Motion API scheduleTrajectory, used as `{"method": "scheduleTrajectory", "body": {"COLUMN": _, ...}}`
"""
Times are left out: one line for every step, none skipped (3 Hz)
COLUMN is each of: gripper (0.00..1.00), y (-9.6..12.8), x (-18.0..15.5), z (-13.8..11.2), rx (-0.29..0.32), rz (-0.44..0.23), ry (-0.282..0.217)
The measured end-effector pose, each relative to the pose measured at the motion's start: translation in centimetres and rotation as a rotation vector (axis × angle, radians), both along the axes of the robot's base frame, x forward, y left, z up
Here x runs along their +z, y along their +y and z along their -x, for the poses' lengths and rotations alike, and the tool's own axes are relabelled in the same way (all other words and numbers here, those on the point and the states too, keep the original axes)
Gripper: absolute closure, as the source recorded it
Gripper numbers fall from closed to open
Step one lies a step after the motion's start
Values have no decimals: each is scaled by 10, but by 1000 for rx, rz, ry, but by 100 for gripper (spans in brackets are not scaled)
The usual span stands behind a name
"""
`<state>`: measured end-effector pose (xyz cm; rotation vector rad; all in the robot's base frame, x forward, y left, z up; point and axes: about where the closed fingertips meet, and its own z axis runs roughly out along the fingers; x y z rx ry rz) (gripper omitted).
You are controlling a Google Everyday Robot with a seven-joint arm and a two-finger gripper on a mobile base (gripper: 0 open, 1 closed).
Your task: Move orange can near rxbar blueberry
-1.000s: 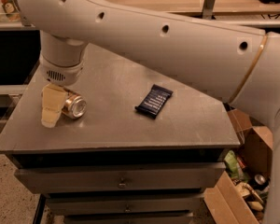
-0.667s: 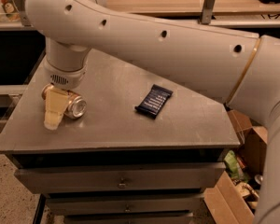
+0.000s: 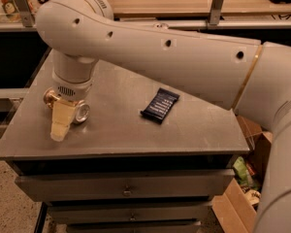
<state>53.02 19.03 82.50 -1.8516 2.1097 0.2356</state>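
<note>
The orange can [image 3: 80, 112] lies on its side near the left edge of the grey table top [image 3: 116, 132]; its silver end faces front right and a golden bit shows at its other end. My gripper [image 3: 63, 119] hangs down at a slant over the can's middle, with its cream front part covering most of the can's body. The rxbar blueberry [image 3: 160, 105], a flat dark navy wrapper with pale text, lies near the table's middle, well to the right of the can and apart from it.
My large white arm [image 3: 184, 57] stretches across the back of the table from the right. Drawers [image 3: 126, 188] sit below the table top. An open cardboard box [image 3: 240, 198] with litter stands on the floor at the right. Shelving runs behind the table.
The arm has swung slightly to the right and the gripper has settled a little lower over the can. The can and the bar lie where they were.
</note>
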Motion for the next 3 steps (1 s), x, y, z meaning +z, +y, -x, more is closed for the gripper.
{"method": "scheduleTrajectory", "body": {"gripper": 16, "y": -2, "x": -10, "z": 3, "rx": -9, "rz": 5, "ry": 20}}
{"method": "scheduleTrajectory", "body": {"gripper": 39, "y": -5, "x": -15, "z": 10, "rx": -19, "rz": 15, "ry": 28}}
{"method": "scheduleTrajectory", "body": {"gripper": 63, "y": -5, "x": -10, "z": 10, "rx": -19, "rz": 15, "ry": 28}}
